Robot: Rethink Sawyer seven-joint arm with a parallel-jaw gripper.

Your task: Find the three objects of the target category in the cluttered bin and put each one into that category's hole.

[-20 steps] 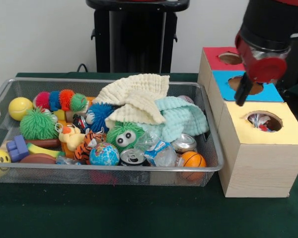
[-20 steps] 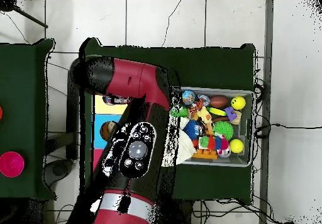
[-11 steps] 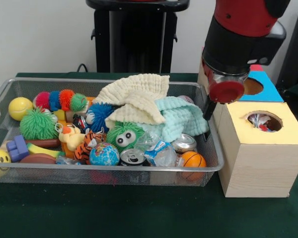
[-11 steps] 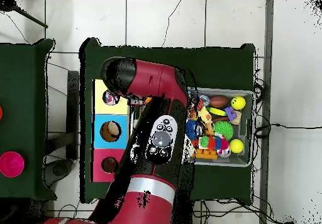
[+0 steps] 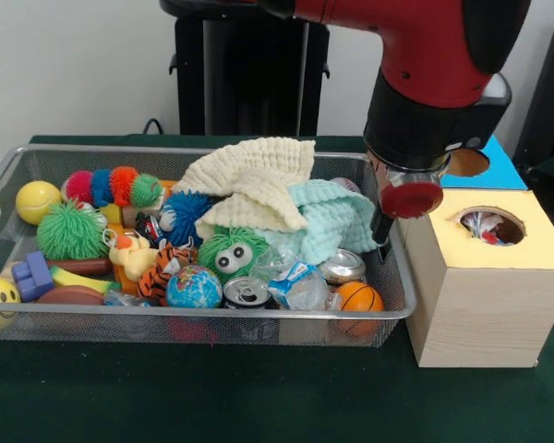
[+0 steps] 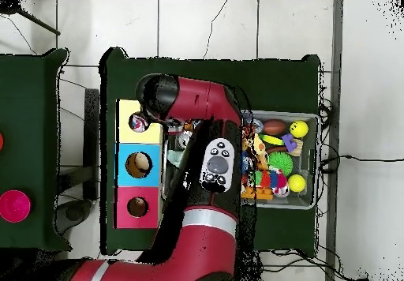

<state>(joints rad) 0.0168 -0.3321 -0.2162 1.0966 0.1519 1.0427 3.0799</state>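
- Dark green cloth covers the table (image 5: 258,406), with a white wall and a black stand behind it in the front view
- On the cloth sits a wire mesh bin (image 5: 203,318), packed with toys, cans and cloths
- Beside the bin's end stands a wooden box (image 5: 485,305) with three holes on top: a yellow panel (image 5: 526,242) nearest the camera, a blue panel (image 5: 499,171) behind it, and a red panel (image 6: 138,208) that only the overhead view shows
- Something crumpled lies inside the yellow panel's hole (image 5: 487,226)
- Over the bin's end next to the box hangs the red and black arm (image 5: 439,74); the gripper (image 5: 382,233) shows only as a dark tip just inside the bin wall, beside the mint cloth (image 5: 337,221), and I cannot tell how its fingers stand
- A cream cloth (image 5: 254,180) lies heaped over the bin's middle, partly on the mint one
- Along the bin's front lie a globe ball (image 5: 193,287), a can (image 5: 247,293), a crushed plastic bottle (image 5: 300,281), a second can (image 5: 342,266) and a small basketball (image 5: 359,297)
- Toward the other end are a green fuzzy toy with eyes (image 5: 231,254), a blue puff ball (image 5: 183,217), a green spiky ball (image 5: 70,231), a striped caterpillar (image 5: 111,187) and a yellow ball (image 5: 37,201)
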